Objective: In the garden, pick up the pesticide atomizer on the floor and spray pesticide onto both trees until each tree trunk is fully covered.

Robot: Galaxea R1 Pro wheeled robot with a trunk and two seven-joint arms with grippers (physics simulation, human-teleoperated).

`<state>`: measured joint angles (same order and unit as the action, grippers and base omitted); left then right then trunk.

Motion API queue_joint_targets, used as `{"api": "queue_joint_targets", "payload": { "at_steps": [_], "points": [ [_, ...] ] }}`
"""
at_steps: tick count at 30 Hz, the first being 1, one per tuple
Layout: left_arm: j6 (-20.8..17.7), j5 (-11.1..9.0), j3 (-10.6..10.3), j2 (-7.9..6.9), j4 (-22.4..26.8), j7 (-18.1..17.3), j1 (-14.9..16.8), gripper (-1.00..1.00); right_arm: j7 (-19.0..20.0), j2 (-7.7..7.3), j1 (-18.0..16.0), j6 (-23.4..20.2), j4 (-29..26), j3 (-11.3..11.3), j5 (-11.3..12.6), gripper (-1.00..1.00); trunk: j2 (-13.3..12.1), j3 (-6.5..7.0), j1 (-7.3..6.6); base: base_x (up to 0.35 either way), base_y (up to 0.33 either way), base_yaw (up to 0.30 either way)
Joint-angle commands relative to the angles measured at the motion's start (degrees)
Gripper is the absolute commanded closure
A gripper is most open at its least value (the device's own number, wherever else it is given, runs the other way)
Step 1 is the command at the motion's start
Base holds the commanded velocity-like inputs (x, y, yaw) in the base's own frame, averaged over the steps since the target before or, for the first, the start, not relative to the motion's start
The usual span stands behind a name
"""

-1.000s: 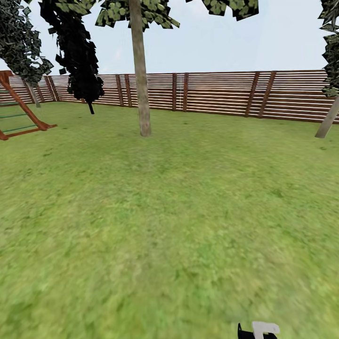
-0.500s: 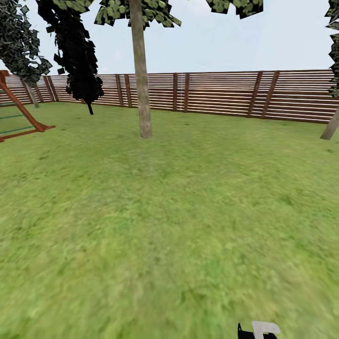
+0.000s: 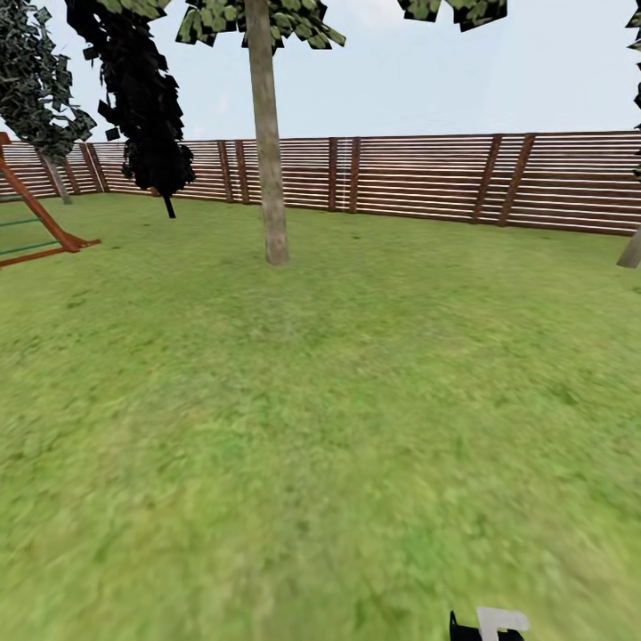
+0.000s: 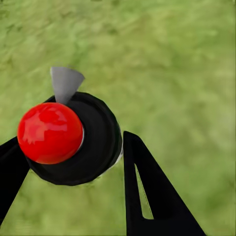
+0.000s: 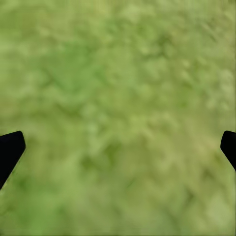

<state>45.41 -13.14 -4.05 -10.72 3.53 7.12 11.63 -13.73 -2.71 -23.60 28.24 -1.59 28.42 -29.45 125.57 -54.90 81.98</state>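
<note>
One trunk (image 3: pixel 266 142) stands ahead on the grass (image 3: pixel 320 427) in my head view, before the slatted fence (image 3: pixel 427 178). Against a second ago the whole picture has slid slightly, the far right-hand trunk (image 3: pixel 631 252) slipping toward the edge: my camera is moving, not the trees.

In my left wrist view, my left gripper (image 4: pixel 69 162) is clamped on the pesticide atomizer (image 4: pixel 73 137), so pickup looks done and spraying remains.

In my right wrist view, my right gripper (image 5: pixel 118 147) hangs spread wide over grass.

head cam fwd, wrist cams down, grass (image 3: pixel 320 427)
</note>
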Motion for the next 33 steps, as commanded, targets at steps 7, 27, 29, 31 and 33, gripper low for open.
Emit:
{"api": "queue_joint_targets", "payload": {
  "at_steps": [7,27,29,31,33],
  "points": [
    [0.1,-0.2,-0.4,0.0,0.0,0.4,0.0,1.0,-0.3,-0.01,0.0,0.2,0.1,0.3,-0.6,-1.0,0.0,-0.05,0.03,0.34,0.08,0.0],
    [0.1,-0.2,-0.4,-0.01,0.0,0.4,0.1,1.0,-0.3,-0.01,0.0,0.2,0.1,0.3,-0.6,-1.0,0.0,-0.05,0.03,0.34,0.08,0.0],
    [0.1,-0.2,-0.4,-0.01,0.0,0.4,0.0,1.0,-0.3,-0.01,0.0,0.2,0.1,0.3,-0.6,-1.0,0.0,-0.05,0.03,0.34,0.08,0.0],
    [0.1,-0.2,-0.4,-0.01,0.0,0.4,0.0,1.0,-0.3,-0.01,0.0,0.2,0.1,0.3,-0.6,-1.0,0.0,-0.05,0.03,0.34,0.08,0.0],
    [0.1,-0.2,-0.4,-0.01,0.0,0.4,0.0,1.0,-0.3,-0.01,0.0,0.2,0.1,0.3,-0.6,-1.0,0.0,-0.05,0.03,0.34,0.08,0.0]
  ]
}}
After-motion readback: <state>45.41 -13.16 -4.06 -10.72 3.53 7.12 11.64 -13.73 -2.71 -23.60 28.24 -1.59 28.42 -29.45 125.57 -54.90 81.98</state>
